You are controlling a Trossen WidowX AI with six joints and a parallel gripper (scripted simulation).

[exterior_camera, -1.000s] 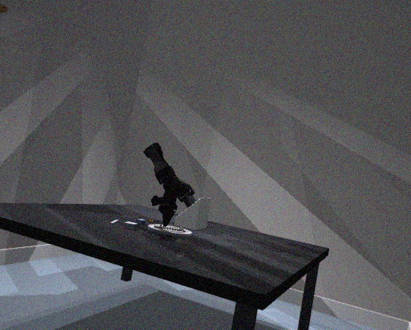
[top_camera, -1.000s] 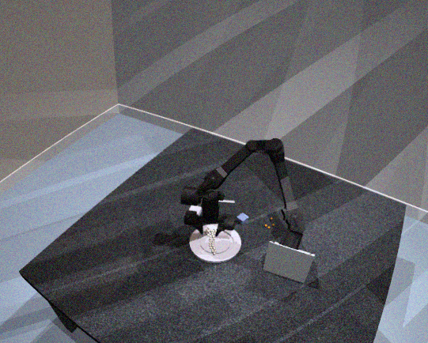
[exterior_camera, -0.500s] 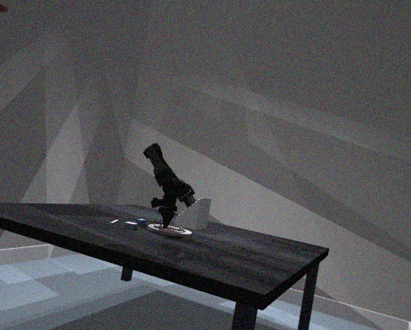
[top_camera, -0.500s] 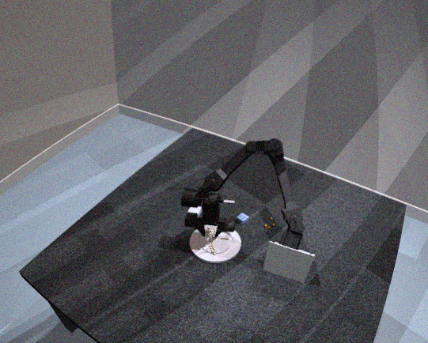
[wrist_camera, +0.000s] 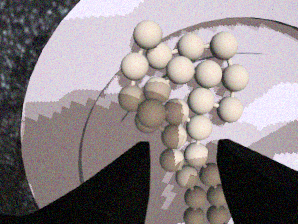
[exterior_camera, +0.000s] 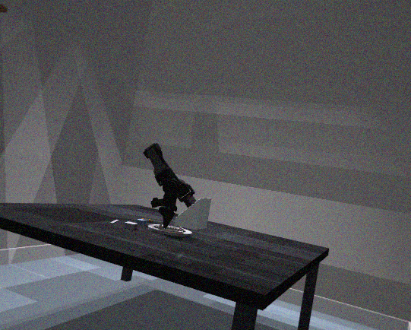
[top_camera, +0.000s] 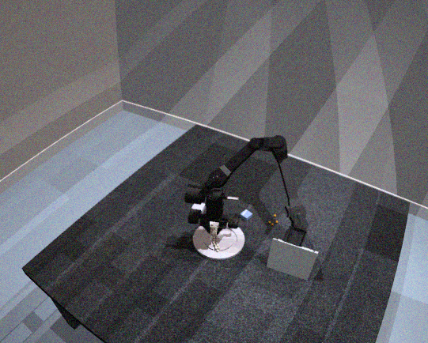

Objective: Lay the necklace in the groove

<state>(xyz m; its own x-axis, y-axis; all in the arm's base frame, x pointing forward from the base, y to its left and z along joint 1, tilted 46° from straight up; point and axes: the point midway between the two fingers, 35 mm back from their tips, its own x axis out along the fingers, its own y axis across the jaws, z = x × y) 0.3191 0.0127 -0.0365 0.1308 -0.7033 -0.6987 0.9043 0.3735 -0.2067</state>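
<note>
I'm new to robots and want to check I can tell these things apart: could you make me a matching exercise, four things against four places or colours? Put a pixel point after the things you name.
1. pearl bead necklace (top_camera: 214, 242) (wrist_camera: 201, 100)
2. round bead board (top_camera: 239, 246) (exterior_camera: 188, 232) (wrist_camera: 55, 75)
3. small flat square piece (top_camera: 246, 214)
4. tiny round beads (top_camera: 277, 221)

A. orange
B. light blue
C. bunched on the board
D. beneath the gripper (top_camera: 215, 237) (wrist_camera: 184, 151)

Pairs: 1-C, 2-D, 3-B, 4-A

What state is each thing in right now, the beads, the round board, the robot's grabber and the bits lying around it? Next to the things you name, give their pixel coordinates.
Necklace (top_camera: 214, 243) (wrist_camera: 201, 101): bunched at one end, two strands side by side at the other; not laid around the groove.
Board (top_camera: 238, 250) (exterior_camera: 188, 232) (wrist_camera: 45, 65): flat, under the necklace.
Jaws: partly closed, a strand pair between them; grip unclear.
Blue block (top_camera: 246, 214) (exterior_camera: 142, 220): on the table.
Orange bits (top_camera: 277, 221): scattered loose.
</note>
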